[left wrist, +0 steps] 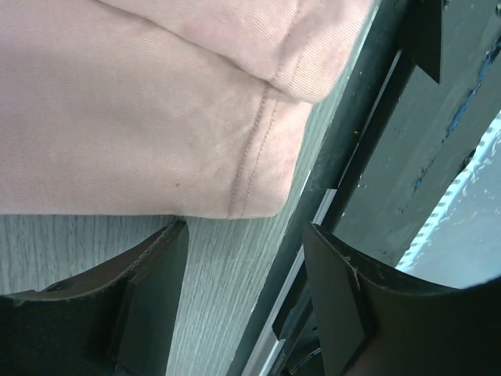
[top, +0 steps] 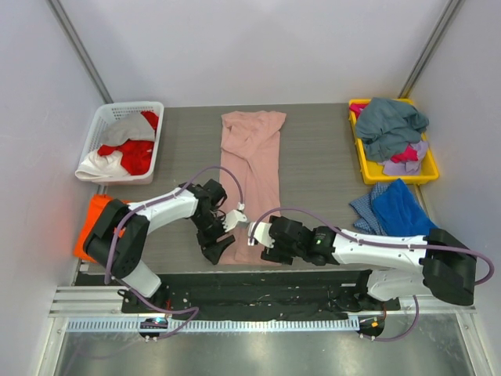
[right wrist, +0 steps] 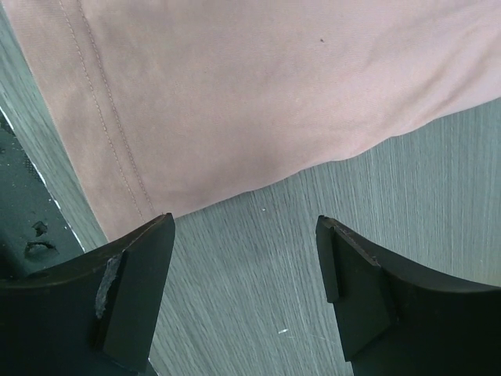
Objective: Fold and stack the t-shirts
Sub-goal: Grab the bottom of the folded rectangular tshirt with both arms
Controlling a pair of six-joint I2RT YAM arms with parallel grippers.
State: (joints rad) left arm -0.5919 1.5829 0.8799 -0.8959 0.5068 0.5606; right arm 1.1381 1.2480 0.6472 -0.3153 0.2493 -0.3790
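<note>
A dusty-pink t-shirt (top: 254, 168) lies folded into a long narrow strip down the middle of the table, collar end far, hem end near. My left gripper (top: 225, 241) is open at the left corner of the near hem (left wrist: 250, 180), just above the table by its front edge. My right gripper (top: 258, 239) is open at the right corner of the near hem (right wrist: 235, 102), fingers over bare table. Neither holds fabric. An orange shirt (top: 92, 223) lies at the left edge. A blue shirt (top: 401, 207) lies at the right.
A white basket (top: 109, 117) at the far left holds red and white shirts. A yellow tray (top: 368, 160) at the far right holds grey-teal, pink and lilac shirts. A checked blue cloth (top: 364, 210) lies by the blue shirt. The table's front edge and a black rail (left wrist: 368, 141) run just on the near side of the grippers.
</note>
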